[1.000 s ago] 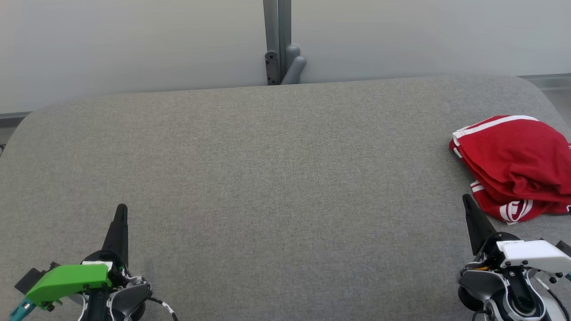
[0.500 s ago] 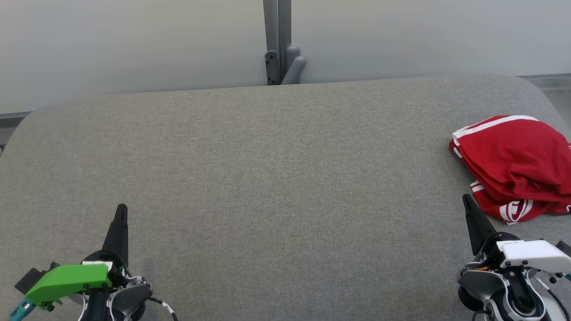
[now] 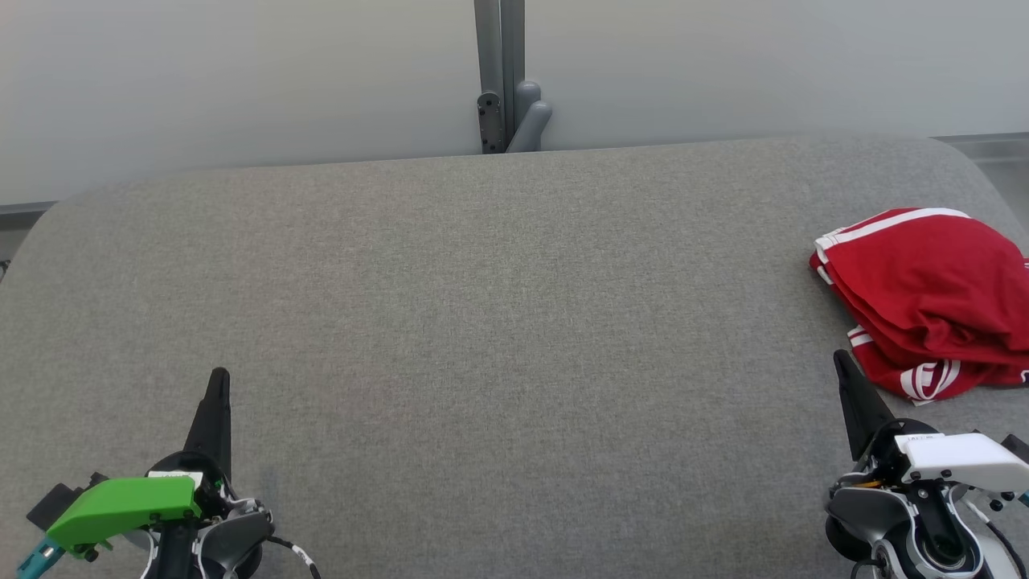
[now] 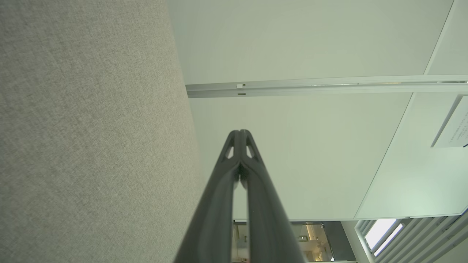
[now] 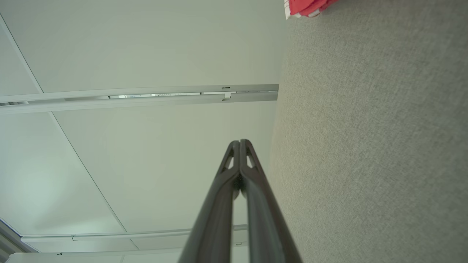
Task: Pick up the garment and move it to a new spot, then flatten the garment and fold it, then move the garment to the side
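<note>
A broad surface covered in grey woven fabric (image 3: pixel 498 322), with rounded far corners, is spread across the head view. Behind it a pale wall (image 3: pixel 241 72) is seen, divided by a grey upright post (image 3: pixel 498 64) that meets the surface's far edge near the middle.

The red garment (image 3: pixel 924 297), trimmed with white stripes, is laid in a folded, layered heap at the right side of the surface, close to the right edge, and is cut off by the frame there. In the right wrist view a small part of it is caught at the top edge.

The left gripper (image 3: pixel 219 376) is held low at the near left over bare fabric, well apart from the garment; its fingers are pressed together with nothing between them, as is confirmed in the left wrist view. The right gripper (image 3: pixel 839 358) is placed at the near right, its tip just beside the garment's near edge without visible contact; its fingers are likewise brought together on nothing. A green cover (image 3: pixel 120 507) is carried on the left wrist and a white cover (image 3: pixel 961 458) on the right.
</note>
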Tool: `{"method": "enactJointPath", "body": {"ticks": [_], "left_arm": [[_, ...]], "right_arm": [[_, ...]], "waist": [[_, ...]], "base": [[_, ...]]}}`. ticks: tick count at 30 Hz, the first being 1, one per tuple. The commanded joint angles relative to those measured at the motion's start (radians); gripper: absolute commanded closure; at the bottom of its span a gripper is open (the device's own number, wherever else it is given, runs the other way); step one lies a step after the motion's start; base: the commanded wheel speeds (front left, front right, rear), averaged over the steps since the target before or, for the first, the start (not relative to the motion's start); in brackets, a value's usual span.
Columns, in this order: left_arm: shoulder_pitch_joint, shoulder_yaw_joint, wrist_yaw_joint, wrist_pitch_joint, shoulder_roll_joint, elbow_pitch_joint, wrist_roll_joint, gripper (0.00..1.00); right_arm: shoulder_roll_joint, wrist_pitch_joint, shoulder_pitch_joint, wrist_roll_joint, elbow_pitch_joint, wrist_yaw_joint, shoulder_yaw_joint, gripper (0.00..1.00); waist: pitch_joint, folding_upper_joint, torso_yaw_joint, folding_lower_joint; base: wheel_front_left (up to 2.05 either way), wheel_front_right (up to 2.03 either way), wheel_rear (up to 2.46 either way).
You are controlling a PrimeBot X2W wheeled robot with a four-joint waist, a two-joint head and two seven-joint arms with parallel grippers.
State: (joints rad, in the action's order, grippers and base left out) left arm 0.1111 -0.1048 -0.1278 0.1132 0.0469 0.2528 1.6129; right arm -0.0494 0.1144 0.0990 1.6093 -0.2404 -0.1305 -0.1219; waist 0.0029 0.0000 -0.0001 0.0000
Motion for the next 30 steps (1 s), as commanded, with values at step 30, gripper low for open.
{"method": "enactJointPath", "body": {"ticks": [30], "left_arm": [[0.011,-0.004,-0.007,0.003,0.006,-0.004,0.001,1.0]], "right_arm": [[-0.001,0.004,0.008,0.007,0.004,0.0,-0.002,1.0]], "waist": [[0.0,0.0,0.0,0.0]], "base": [[0.0,0.0,0.0]]}}
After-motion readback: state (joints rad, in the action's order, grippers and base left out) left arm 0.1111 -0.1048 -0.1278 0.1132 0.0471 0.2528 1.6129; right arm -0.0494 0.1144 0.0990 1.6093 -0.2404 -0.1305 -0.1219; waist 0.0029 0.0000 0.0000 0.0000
